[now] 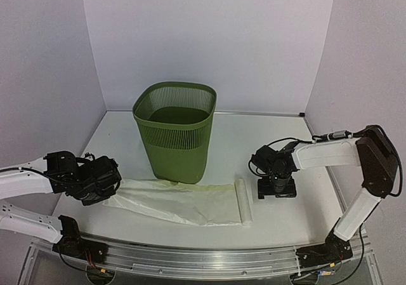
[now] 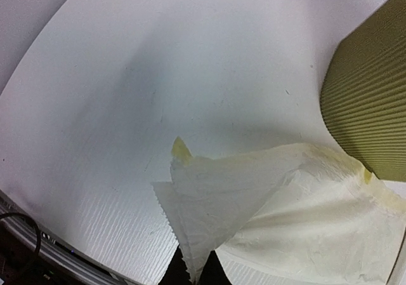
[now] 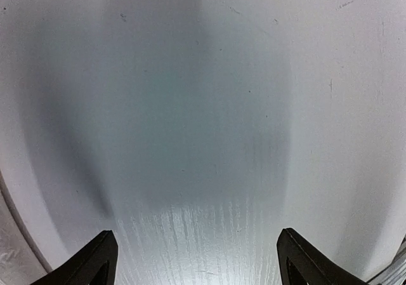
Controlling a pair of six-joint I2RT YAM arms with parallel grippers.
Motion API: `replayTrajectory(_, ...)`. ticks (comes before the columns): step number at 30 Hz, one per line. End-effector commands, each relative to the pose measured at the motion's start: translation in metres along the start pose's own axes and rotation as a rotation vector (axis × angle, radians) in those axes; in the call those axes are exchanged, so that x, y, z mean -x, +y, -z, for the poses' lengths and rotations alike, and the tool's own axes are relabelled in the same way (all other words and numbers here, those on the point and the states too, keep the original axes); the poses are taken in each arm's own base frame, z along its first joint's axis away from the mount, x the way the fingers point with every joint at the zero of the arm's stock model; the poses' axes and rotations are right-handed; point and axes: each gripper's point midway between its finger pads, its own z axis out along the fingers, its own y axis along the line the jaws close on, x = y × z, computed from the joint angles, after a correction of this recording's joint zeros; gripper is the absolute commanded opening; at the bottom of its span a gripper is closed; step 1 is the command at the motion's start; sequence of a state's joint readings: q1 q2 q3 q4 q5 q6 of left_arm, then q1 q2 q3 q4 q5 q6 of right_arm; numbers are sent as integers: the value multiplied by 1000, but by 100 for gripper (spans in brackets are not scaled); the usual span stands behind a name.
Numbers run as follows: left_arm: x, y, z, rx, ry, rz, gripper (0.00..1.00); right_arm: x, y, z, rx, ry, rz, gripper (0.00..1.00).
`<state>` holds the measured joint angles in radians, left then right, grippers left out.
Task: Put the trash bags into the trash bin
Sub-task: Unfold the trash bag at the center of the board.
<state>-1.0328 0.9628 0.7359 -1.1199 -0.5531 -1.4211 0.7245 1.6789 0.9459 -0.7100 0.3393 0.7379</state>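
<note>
The olive-green trash bin (image 1: 176, 131) stands upright at the table's middle, and its slatted side fills the right edge of the left wrist view (image 2: 371, 101). A pale yellowish trash bag (image 1: 184, 202) lies flat in front of it, with a rolled end (image 1: 243, 199) at its right. My left gripper (image 1: 108, 193) is shut on the bag's left corner. In the left wrist view that corner (image 2: 209, 202) runs down to a point between the dark fingertips (image 2: 193, 275). My right gripper (image 1: 276, 190) hovers open over bare table just right of the rolled end, with nothing between its fingers (image 3: 95, 263).
White walls close in the table (image 1: 266, 139) at the back and both sides. A metal rail (image 1: 203, 259) runs along the near edge between the arm bases. The right arm's elbow (image 1: 377, 158) stands at the far right.
</note>
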Motion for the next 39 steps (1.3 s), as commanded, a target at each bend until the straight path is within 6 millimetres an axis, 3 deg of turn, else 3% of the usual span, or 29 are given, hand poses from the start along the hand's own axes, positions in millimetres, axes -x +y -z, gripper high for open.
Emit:
replayTrajectory(1, 15, -33, 11, -110, -42, -56, 0, 8, -4, 26, 12, -32, -44, 87)
replayTrajectory(5, 10, -33, 5, -76, -29, -71, 0, 23, 18, 58, 160, -82, -1, 90)
replayTrajectory(10, 6, -35, -1, -57, -17, -79, 0, 13, 90, 87, 356, -114, 226, 95)
replayTrajectory(16, 4, -31, -3, -41, -16, -72, 0, 1, 136, 54, 310, -38, 323, 91)
replayTrajectory(21, 4, -21, -3, -28, -17, -36, 0, -2, 137, 33, 257, -13, 318, 76)
replayTrajectory(24, 4, -16, -3, -33, -20, -12, 0, -7, 136, 21, 235, 14, 325, 56)
replayTrajectory(26, 3, -15, -3, -38, -19, -5, 0, -10, 134, 14, 216, 25, 321, 48)
replayTrajectory(33, 8, -3, 1, 17, -33, 16, 1, -12, 132, 12, 215, 34, 323, 21)
replayTrajectory(36, 14, 17, 7, 98, -59, 54, 0, -15, 132, 16, 241, 44, 333, 22)
replayTrajectory(37, 15, 22, 8, 114, -65, 73, 0, -16, 130, 17, 241, 43, 332, 28)
replayTrajectory(39, 17, 31, 11, 137, -73, 100, 0, -17, 121, 16, 230, 45, 321, 48)
